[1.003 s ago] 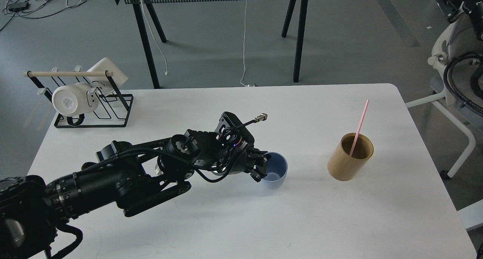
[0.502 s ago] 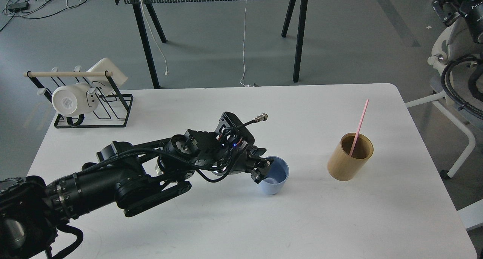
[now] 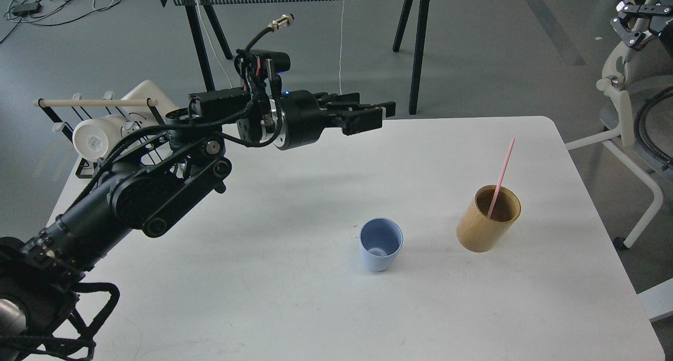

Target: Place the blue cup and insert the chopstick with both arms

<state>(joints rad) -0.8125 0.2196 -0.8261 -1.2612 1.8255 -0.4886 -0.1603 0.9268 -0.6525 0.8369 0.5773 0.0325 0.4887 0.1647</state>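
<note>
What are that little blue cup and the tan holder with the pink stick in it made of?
The blue cup looks like matte plastic: an even pale colour with no glare. The tan holder looks like bamboo or wood, warm and faintly streaked, though printed plastic is possible. The pink stick seems to be smooth plastic, but it is too thin to tell.

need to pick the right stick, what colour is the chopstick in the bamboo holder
Pink, seen in the head view: the chopstick.

So on the table point(image 3: 315, 308) the blue cup point(image 3: 380, 244) stands upright near the middle, with the bamboo holder point(image 3: 488, 219) just off to its right. The chopstick point(image 3: 500, 179) sits in that holder, leaning right. The mug rack point(image 3: 113, 135) is at the back left corner. The left gripper point(image 3: 368, 116) hangs above the table, well behind the cup.
</note>
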